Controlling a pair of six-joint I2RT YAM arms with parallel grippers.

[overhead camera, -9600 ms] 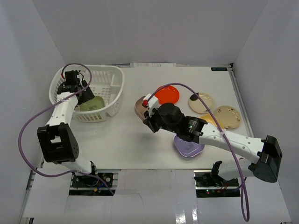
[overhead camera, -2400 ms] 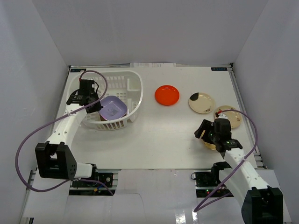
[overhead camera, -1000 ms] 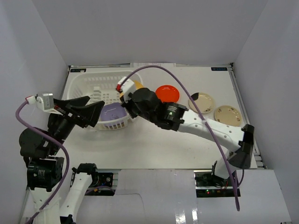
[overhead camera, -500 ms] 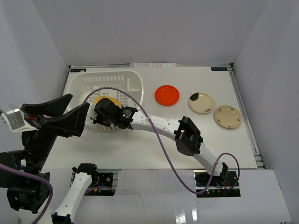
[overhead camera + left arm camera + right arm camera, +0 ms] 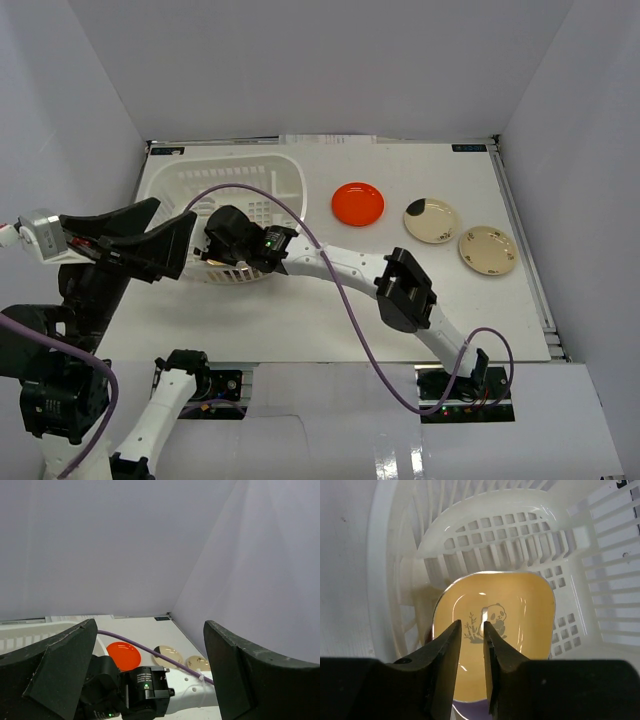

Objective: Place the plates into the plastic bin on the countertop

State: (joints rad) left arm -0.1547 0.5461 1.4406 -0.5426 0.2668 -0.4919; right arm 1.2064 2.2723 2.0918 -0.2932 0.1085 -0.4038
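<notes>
The white plastic bin (image 5: 240, 170) stands at the back left of the countertop (image 5: 330, 290). My right arm reaches across into it. In the right wrist view a yellow plate (image 5: 520, 615) with a panda print lies flat in the bin (image 5: 490, 535), on top of a purple plate (image 5: 466, 709). My right gripper (image 5: 472, 625) hovers just above it, slightly open, with nothing between its fingers. In the top view the right gripper (image 5: 212, 245) hides both plates. My left gripper (image 5: 172, 213) is raised high beside the bin and wide open (image 5: 150, 625).
Three plates lie on the countertop to the right: a red one (image 5: 358, 203), a cream one with a dark patch (image 5: 432, 220) and a beige one (image 5: 487, 250). White walls close in the back and sides. A purple cable arcs over the right arm.
My right arm swung left with the yellow plate and lowered it into the bin. Its jaws have parted and the plate now lies free. The left gripper rose and stayed open.
</notes>
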